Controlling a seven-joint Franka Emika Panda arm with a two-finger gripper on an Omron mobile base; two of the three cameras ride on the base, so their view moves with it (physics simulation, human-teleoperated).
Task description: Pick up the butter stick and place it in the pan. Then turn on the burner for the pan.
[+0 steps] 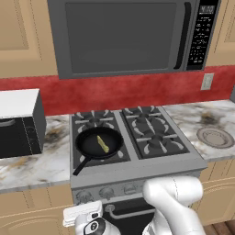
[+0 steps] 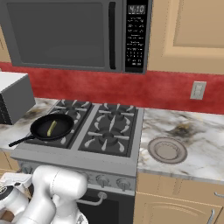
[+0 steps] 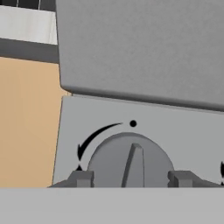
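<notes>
Right in front of my hand camera sits a round grey knob (image 3: 130, 161) on the stove's front panel (image 3: 183, 131), its raised ridge standing nearly upright with a slight lean. My gripper (image 3: 130, 178) straddles it: one fingertip (image 3: 81, 178) at the knob's left edge, the other at its right edge, both close against the rim. My jaws stand partly open, about as wide as the knob, but I cannot tell whether the pads are actually pressing on it or just beside it. A curved black arrow (image 3: 94, 138) and a small black dot (image 3: 133, 124) are printed on the panel above the knob.

From the left base view my hand hangs low in front of the stove, below the left end of the knob row (image 1: 106, 192), at the front left corner of the range.

Farther back and higher, on the cooktop, the pan (image 1: 99, 143) rests on the front left burner (image 1: 114, 153), its long handle pointing toward the front left edge of the stove. The butter stick (image 1: 103, 144) lies flat inside the pan, near its middle, well apart from my jaws and above them. In the right base view the butter stick (image 2: 51, 127) shows likewise, lying in the pan (image 2: 52, 127).

To the right on the marble counter (image 2: 201, 144) lies a grey plate (image 2: 167, 150). Beyond the burners runs the red backsplash (image 1: 119, 92), with the microwave (image 1: 128, 36) mounted above.
</notes>
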